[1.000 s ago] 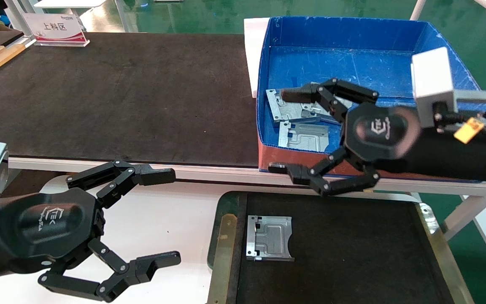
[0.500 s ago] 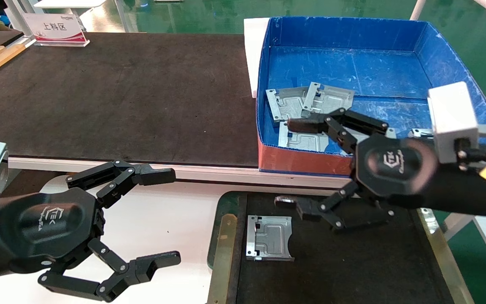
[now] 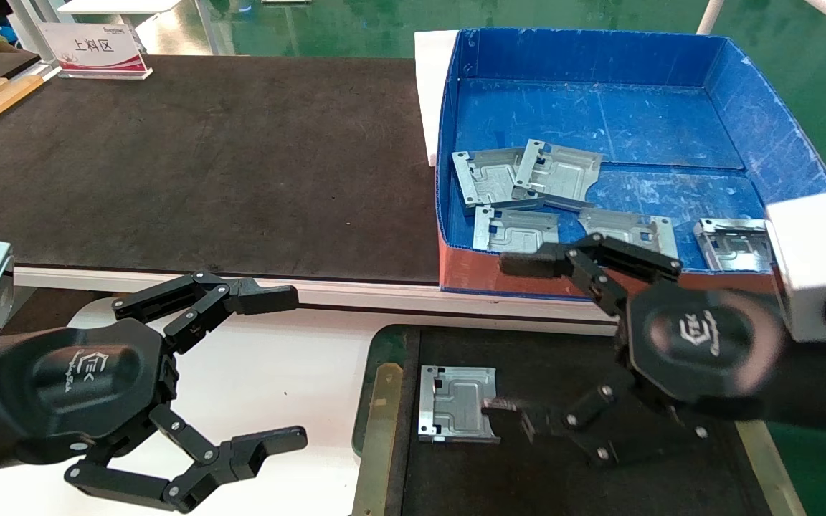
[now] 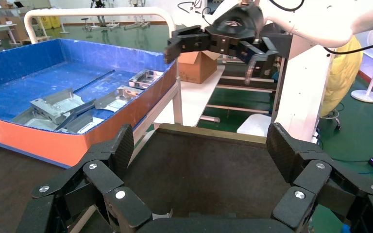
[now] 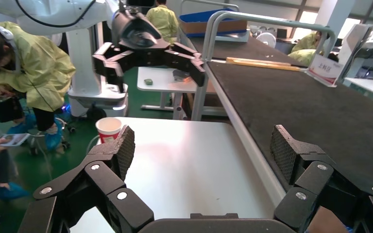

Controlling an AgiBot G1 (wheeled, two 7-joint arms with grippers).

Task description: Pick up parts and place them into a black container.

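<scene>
Right gripper (image 3: 528, 337) spread empty above black matte tray (image 3: 599, 473) (one silver stamped plate (image 3: 456, 403) placed), next: blue box (image 3: 771, 129) regrasp

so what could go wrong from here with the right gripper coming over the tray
The right gripper is open and empty, its lower finger high above the part already in the black container; if lowered, it may nudge that part out of place. The parts in the blue box overlap, so a later grasp may lift two or slip.
</scene>
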